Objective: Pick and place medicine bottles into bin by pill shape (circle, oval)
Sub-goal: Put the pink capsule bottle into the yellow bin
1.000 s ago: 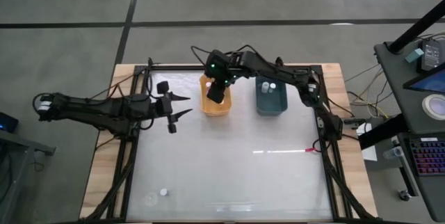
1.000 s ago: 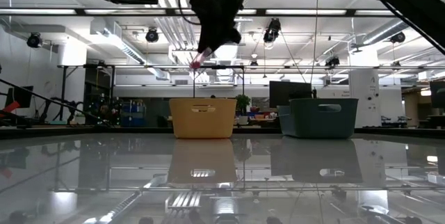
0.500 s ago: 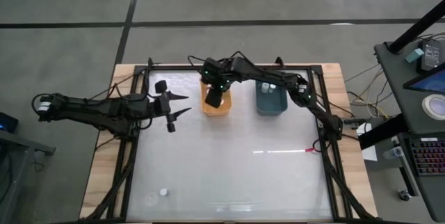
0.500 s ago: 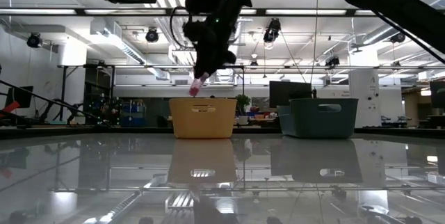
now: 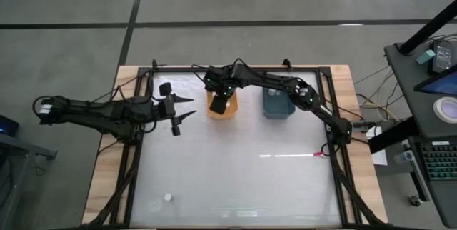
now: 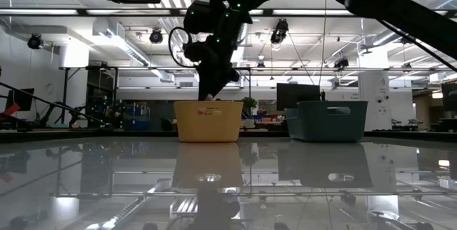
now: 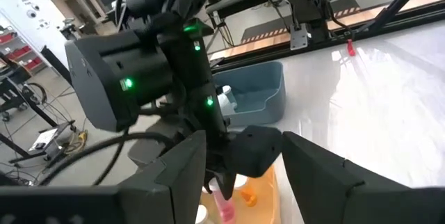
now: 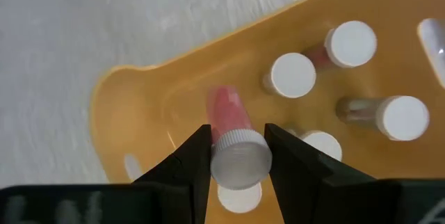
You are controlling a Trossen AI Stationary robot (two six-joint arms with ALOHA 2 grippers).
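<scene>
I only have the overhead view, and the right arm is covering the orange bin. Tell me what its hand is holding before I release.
Observer: The right hand is shut on a pink bottle with a white cap, held over the inside of the orange bin.
Operator: Check the bin under it.
Observer: Several white-capped bottles stand in it, some close beside the held one.
Operator: Now look at the blue bin.
Observer: The left wrist view shows a capped bottle inside the blue bin.
</scene>
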